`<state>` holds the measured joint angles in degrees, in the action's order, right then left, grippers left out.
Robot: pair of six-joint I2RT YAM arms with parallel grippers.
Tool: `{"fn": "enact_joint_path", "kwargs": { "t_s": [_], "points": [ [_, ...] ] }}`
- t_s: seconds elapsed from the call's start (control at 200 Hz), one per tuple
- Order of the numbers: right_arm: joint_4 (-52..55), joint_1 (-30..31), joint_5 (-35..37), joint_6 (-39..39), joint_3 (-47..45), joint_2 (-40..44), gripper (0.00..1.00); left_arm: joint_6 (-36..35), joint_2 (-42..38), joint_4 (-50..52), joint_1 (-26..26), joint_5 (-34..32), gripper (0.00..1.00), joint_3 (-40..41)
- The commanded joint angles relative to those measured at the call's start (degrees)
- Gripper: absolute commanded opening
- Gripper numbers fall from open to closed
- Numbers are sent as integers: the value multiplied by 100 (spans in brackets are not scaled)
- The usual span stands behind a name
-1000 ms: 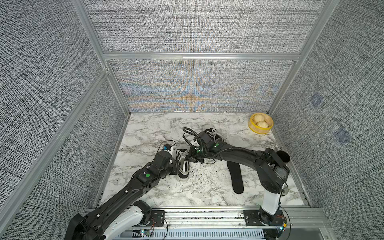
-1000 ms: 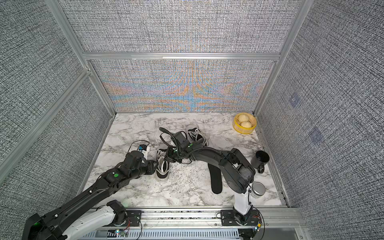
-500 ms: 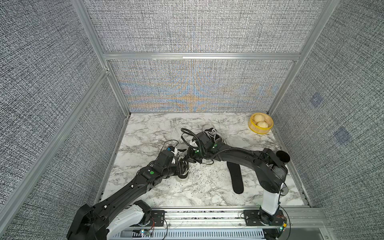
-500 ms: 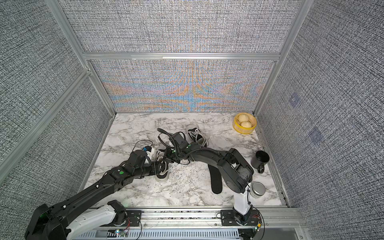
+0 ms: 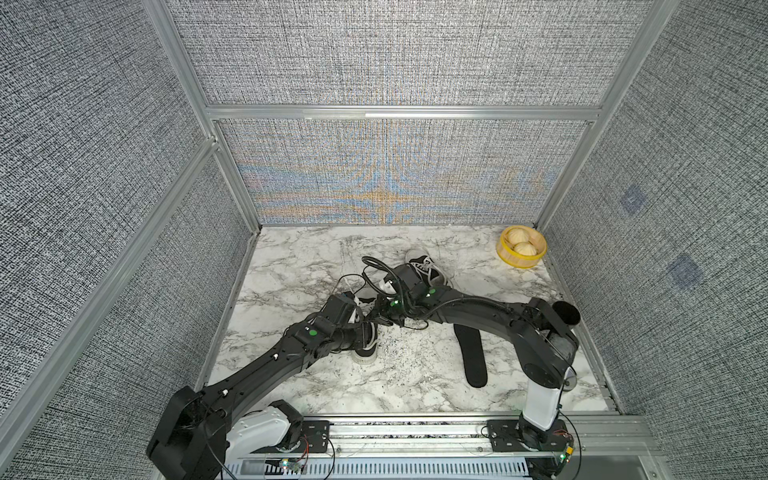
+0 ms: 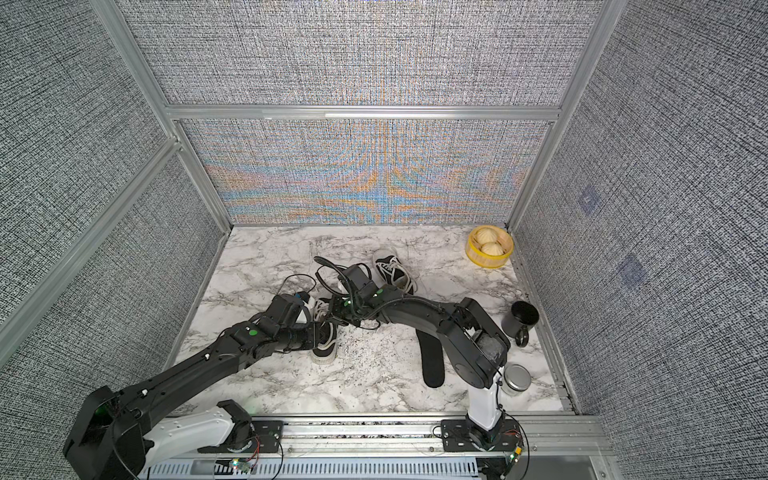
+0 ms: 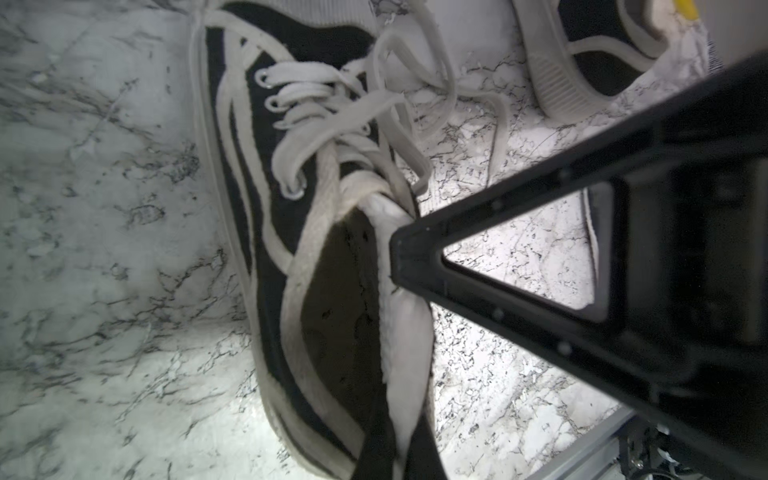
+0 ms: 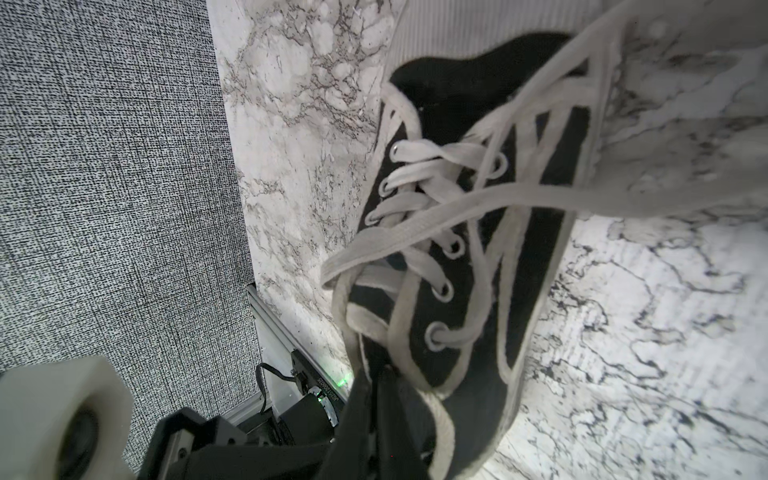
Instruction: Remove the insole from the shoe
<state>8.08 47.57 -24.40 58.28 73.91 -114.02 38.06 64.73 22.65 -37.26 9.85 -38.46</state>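
A black sneaker with white laces, the shoe (image 5: 368, 351) (image 6: 324, 353), lies left of the table's middle with its heel toward the front rail. My left gripper (image 7: 401, 444) (image 5: 365, 332) is shut on the white-lined side wall of its collar. My right gripper (image 8: 376, 386) (image 5: 374, 318) sits at the collar edge by the tongue, with a narrow gap between its fingers. The shoe's inside (image 7: 345, 291) is dark, and I cannot tell an insole there. A black insole (image 5: 471, 355) (image 6: 432, 361) lies flat on the table to the right.
A second sneaker (image 5: 428, 266) (image 6: 390, 268) lies behind the right wrist. A yellow bowl of buns (image 5: 521, 249) stands in the back right corner. A black mug (image 6: 521, 318) and a metal tin (image 6: 515, 376) stand by the right wall. Fabric walls enclose the table.
My left gripper has moved in over the shoe and closed on its collar wall. My right gripper's fingers have parted slightly. The shoe has stayed in place.
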Motion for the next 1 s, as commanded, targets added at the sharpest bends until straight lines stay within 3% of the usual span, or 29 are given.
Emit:
{"fn": "enact_joint_path", "kwargs": {
  "t_s": [0.0,0.075,0.23,0.305,0.405,0.48,0.841,0.996],
  "points": [
    [-700,-29,375,-667,-244,540,41,281,-87,-206,13,18,1,-9],
    [-962,3,919,-1121,-807,1165,62,617,-104,-437,18,130,1,54],
    [-1194,340,2134,-2141,-1925,2098,80,1360,-66,-1051,33,218,0,280],
    [-1735,715,2871,-2634,-2665,2433,81,1714,-66,-1176,77,166,0,299],
    [-3780,1410,3679,-3751,-4154,2932,82,2276,1,-1579,104,230,0,436],
    [-5068,1662,3854,-4220,-4848,2815,83,2626,92,-1869,104,322,0,558],
    [-6418,1789,3855,-4131,-4058,790,85,3031,171,-2073,105,312,0,611],
    [-6430,1801,4492,-3799,-3821,282,85,3238,82,-2183,105,333,0,681]
  ]
}}
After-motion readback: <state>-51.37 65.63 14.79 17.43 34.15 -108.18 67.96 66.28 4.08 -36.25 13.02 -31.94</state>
